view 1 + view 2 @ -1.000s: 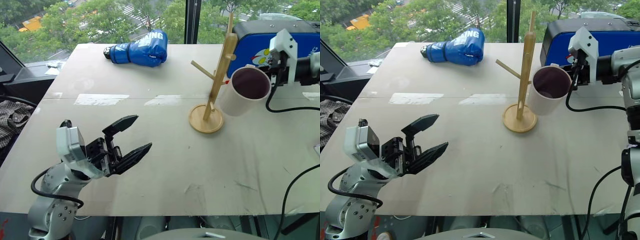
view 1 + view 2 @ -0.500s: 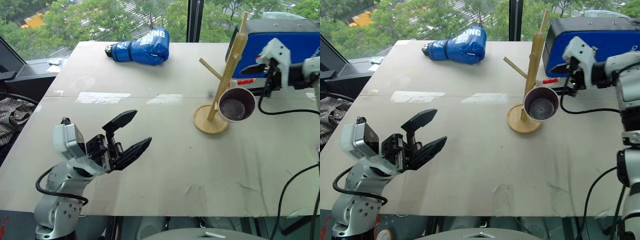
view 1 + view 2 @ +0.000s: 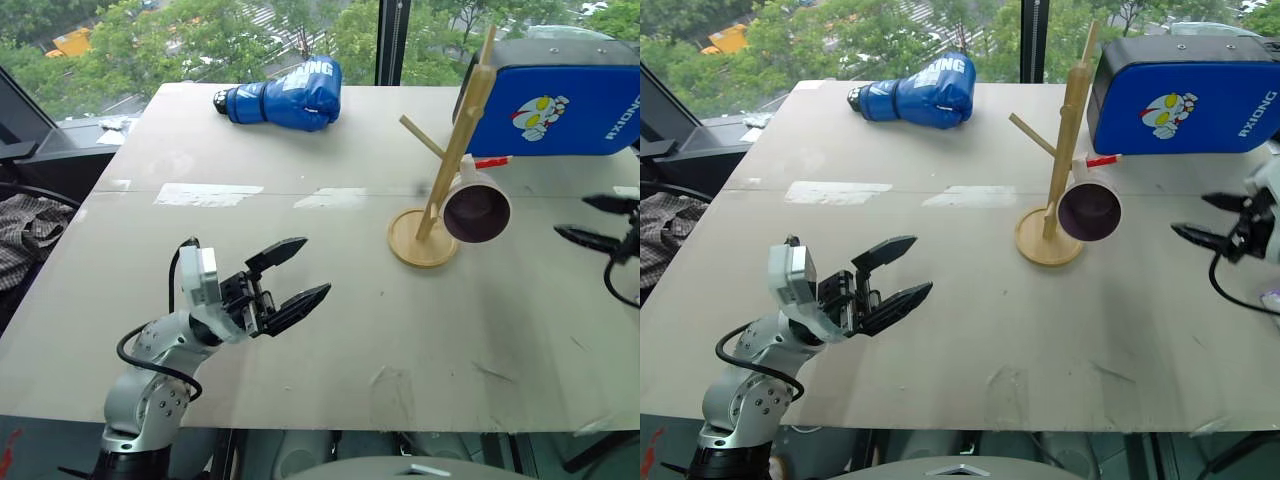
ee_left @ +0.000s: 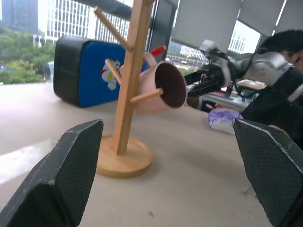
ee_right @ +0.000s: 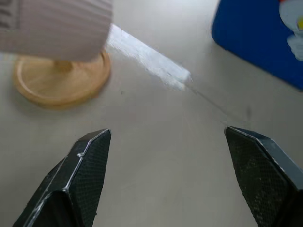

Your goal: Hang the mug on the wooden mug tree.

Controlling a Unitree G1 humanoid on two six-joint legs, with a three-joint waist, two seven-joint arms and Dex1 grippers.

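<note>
Black fingers of the left gripper [image 3: 295, 272] stand spread and empty over the near table [image 3: 330, 340], well apart from the wooden mug tree [image 3: 445, 160] — its pole leans, a blue boxing glove [image 3: 285, 95] lying far behind. The mug [image 3: 475, 208] hangs on a peg, mouth tilted toward the robot, while the nearer right gripper [image 3: 600, 222] sits wide open and apart from it, nothing between them.

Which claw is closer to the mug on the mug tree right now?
Right. The right claw hangs open just off the mug, on its right side, apart from it. The left claw is open over the near left of the table, well away from the wooden mug tree.
</note>
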